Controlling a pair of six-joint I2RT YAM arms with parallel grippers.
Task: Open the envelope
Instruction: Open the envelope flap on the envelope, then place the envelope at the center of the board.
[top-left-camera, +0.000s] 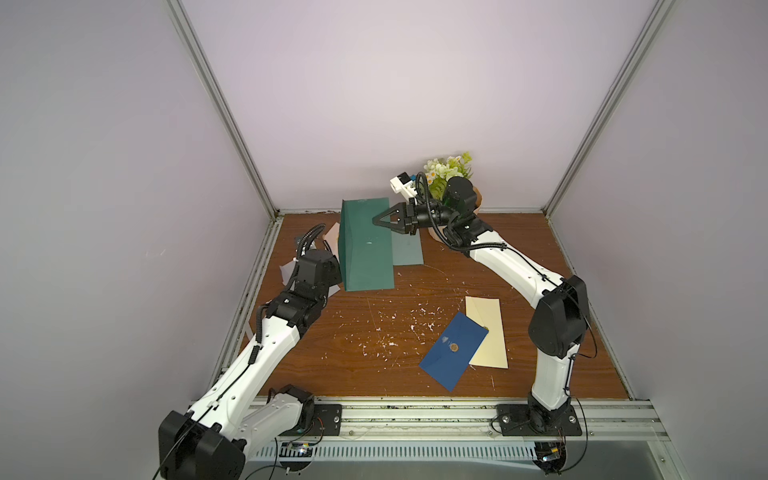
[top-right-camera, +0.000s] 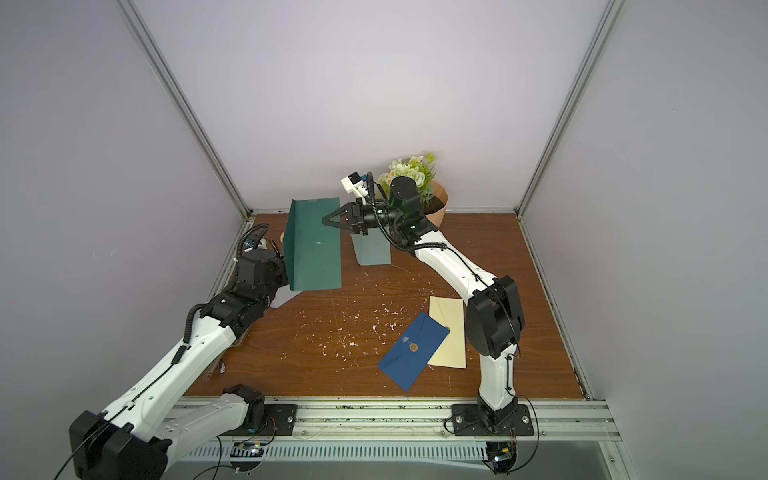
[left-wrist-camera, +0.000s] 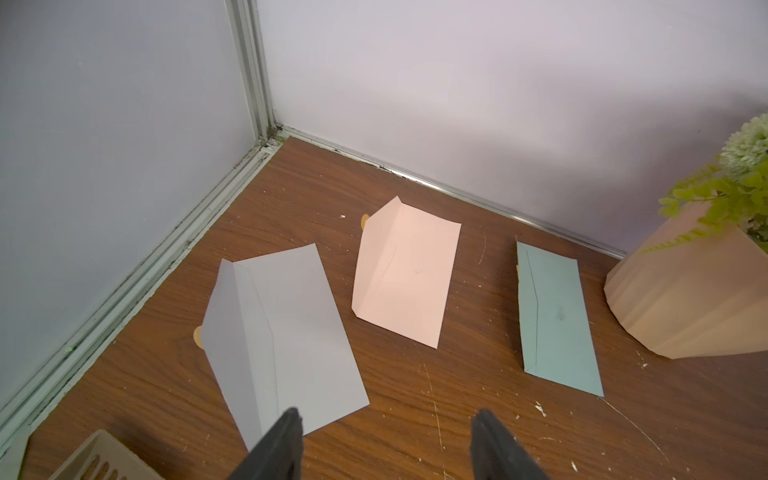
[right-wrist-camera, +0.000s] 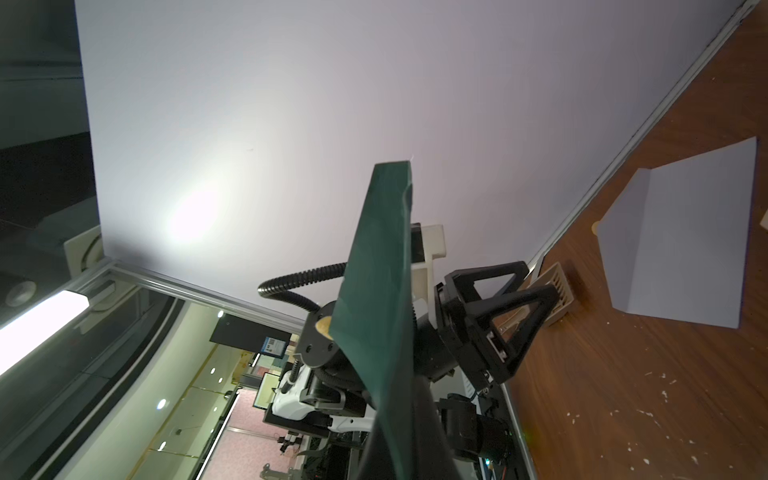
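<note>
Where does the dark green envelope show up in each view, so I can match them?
Top view: dark green envelope upper middle, held up by the right claw.
Top view: same envelope upper middle again.
Left wrist: not in it.
Right wrist: the envelope at centre, edge-on.
Shared landmark: the grey envelope, plain in both wrist views.

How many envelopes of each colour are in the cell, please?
green envelope: 1
teal envelope: 1
pink envelope: 1
grey envelope: 1
navy envelope: 1
cream envelope: 1
Total: 6
</note>
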